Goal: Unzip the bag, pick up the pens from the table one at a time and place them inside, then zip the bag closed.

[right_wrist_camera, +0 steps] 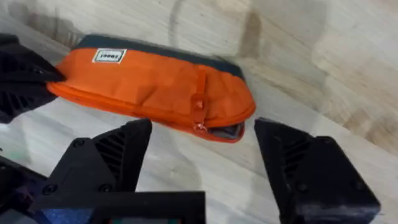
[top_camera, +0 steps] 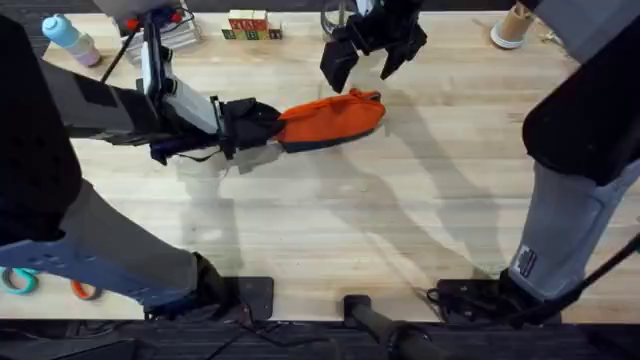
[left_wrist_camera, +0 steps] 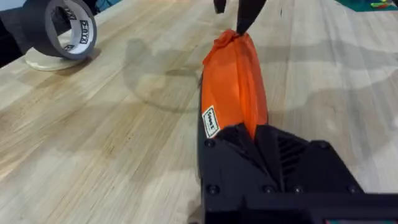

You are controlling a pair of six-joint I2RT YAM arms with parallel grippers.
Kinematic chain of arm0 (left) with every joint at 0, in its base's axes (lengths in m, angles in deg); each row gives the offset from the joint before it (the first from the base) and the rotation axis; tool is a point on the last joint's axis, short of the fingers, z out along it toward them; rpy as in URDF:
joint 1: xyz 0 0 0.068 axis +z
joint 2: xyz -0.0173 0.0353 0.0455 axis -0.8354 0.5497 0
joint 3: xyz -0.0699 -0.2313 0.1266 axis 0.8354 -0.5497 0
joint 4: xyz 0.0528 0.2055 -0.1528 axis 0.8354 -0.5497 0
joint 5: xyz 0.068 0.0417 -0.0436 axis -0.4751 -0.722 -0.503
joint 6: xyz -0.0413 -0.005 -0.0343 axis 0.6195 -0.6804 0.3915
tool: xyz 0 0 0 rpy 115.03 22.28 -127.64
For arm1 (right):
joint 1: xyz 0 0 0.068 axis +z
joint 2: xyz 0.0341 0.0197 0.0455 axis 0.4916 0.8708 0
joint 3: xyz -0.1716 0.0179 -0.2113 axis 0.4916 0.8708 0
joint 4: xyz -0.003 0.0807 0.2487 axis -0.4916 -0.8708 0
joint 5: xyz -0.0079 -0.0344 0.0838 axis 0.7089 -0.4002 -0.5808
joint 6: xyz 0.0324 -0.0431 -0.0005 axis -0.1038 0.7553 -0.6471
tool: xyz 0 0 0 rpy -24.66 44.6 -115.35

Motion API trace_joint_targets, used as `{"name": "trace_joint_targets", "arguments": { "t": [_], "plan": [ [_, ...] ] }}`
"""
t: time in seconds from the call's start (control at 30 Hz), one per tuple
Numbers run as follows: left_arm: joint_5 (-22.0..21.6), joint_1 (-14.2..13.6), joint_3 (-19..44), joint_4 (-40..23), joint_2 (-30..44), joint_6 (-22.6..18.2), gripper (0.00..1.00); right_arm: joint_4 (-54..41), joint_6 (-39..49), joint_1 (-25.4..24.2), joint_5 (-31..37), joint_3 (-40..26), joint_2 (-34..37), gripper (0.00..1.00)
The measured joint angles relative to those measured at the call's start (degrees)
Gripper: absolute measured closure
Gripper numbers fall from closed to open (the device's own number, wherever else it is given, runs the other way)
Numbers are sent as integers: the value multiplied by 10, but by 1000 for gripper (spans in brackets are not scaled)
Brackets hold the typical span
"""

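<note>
Light wooden plank table (top_camera: pixel 340 220). Mid-table: soft orange fabric pouch (top_camera: pixel 330 118), navy base, upright. Left gripper (top_camera: pixel 262 127) clenched on its near end. Beyond: right gripper (top_camera: pixel 368 60) spread wide (touching nothing), above zipper end.

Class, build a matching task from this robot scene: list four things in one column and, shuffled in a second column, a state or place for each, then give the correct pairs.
Column 1
1. left end effector
2. right end effector
3. bag
4. tape roll

Column 2
A. open, just above the zipper end
B. upright on the table, one end gripped
C. shut on the bag's end
D. stands on a pale disc

Pairs: 1-C, 2-A, 3-B, 4-D
</note>
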Motion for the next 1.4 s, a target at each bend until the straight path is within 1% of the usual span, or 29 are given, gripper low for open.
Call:
{"name": "trace_joint_targets", "arguments": {
  "t": [0.27,0.53,0.8,0.93,1.03,1.13,1.2,1.27,1.4],
  "plan": [
    [0,0,0,0,0,0,959,-1,0,1,-9,0,4,4],
    [0,0,0,0,0,0,959,-4,0,3,-12,0,35,9],
    [0,0,0,0,0,0,959,-5,0,3,-13,0,36,21],
    [0,0,0,0,0,0,959,-6,1,3,-23,0,36,128],
    [0,0,0,0,0,0,959,-8,5,3,-31,0,36,271],
    [0,0,0,0,0,0,959,-16,7,3,-37,0,36,372],
    [0,0,0,0,0,0,959,-20,10,3,-39,0,36,388],
    [0,0,0,-1,0,0,959,-24,14,3,-39,0,36,426],
    [0,0,0,-2,0,0,959,-28,19,3,-41,0,36,608]
  ]
}}
